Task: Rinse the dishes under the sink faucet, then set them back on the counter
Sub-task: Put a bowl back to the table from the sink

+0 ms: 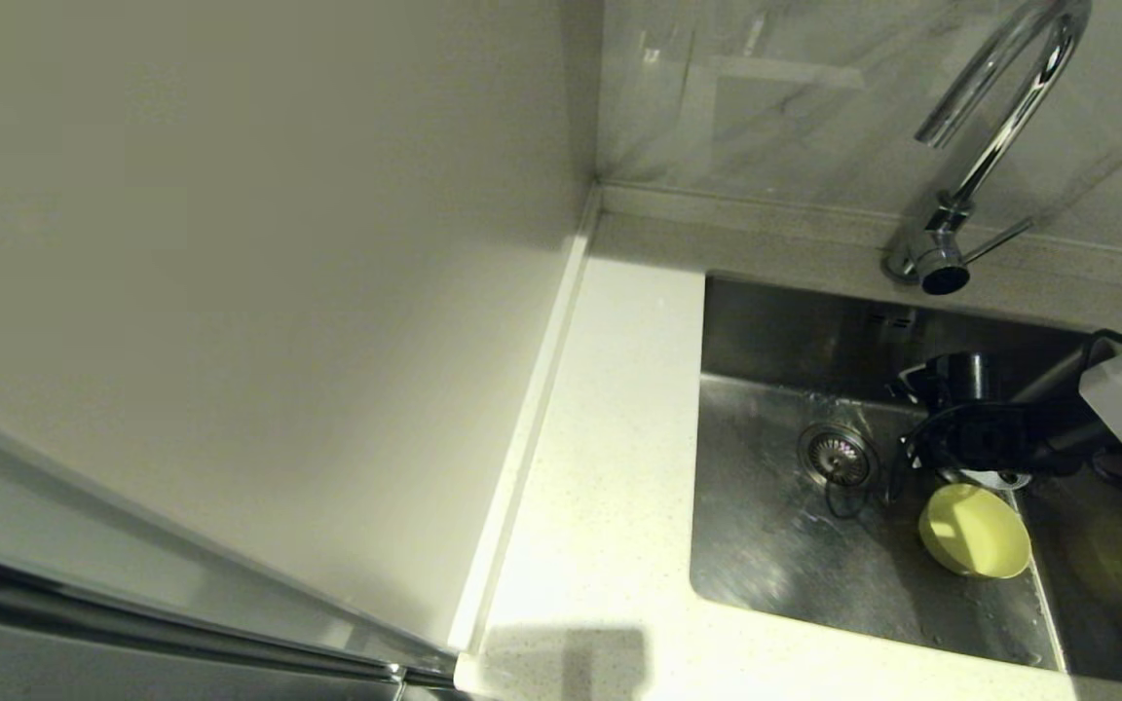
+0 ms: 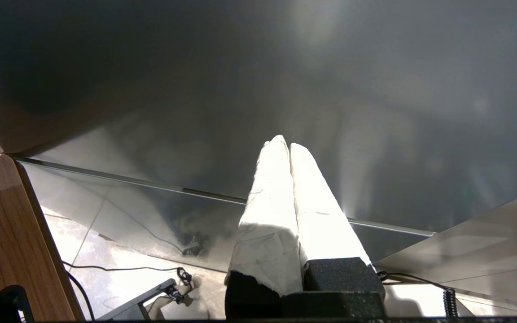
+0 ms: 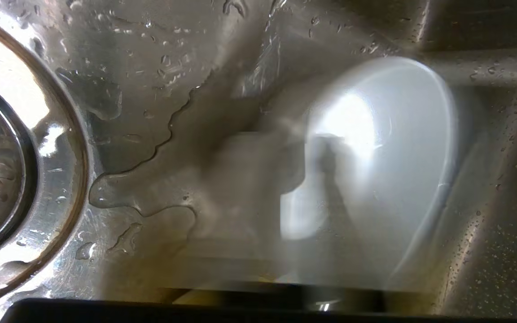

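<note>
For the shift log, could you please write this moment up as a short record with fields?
sink: steel basin, floor wet, round drain strainer in it
faucet: chrome gooseneck on the far rim; no water seen running
yellow-green bowl: in the sink, tilted on its side beside the right arm
pale bowl: in the sink at the right gripper, blurred; colour unclear
right gripper: down in the sink, shut on the pale bowl's rim
left gripper: parked away from the sink, shut, holding nothing
counter: off-white, no dish on the part in view

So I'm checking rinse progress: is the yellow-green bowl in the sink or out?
In: the yellow-green bowl sits on the sink floor.
</note>
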`<state>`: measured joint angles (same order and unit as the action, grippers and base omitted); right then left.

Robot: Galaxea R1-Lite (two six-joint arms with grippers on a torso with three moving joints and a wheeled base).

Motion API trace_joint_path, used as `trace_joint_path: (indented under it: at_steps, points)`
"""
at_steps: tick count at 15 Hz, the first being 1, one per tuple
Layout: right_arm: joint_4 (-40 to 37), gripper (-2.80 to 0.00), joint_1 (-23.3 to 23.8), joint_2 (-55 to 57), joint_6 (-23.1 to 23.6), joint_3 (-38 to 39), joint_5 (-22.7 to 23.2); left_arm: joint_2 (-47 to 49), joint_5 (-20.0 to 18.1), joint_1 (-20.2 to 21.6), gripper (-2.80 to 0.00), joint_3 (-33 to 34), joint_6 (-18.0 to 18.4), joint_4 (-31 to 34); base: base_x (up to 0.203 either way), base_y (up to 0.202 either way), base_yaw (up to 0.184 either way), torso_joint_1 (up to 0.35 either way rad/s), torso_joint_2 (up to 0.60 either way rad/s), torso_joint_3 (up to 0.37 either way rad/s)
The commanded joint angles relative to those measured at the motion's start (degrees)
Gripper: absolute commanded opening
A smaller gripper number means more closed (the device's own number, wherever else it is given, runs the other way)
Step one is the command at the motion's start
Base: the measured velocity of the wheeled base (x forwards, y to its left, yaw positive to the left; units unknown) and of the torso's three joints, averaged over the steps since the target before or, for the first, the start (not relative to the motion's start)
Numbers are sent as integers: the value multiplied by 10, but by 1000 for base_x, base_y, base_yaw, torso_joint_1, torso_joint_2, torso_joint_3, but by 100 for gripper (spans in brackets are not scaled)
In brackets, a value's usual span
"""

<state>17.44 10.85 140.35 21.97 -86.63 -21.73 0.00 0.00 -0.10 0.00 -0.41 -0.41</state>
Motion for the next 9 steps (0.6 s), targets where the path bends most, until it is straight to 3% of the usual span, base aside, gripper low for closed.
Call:
trace_joint_path:
  at_steps: [1,6,9]
  points:
    - [1,-280,0,-6,3,0,-2,0,0,0,-280,2,0,0,0,0,0,0,0,0]
    - [1,-280,-1,-45,0,28,2,0,0,0,-280,2,0,0,0,0,0,0,0,0]
    - [1,-280,-1,-98,-1,84,5,0,0,0,-280,2,0,0,0,0,0,0,0,0]
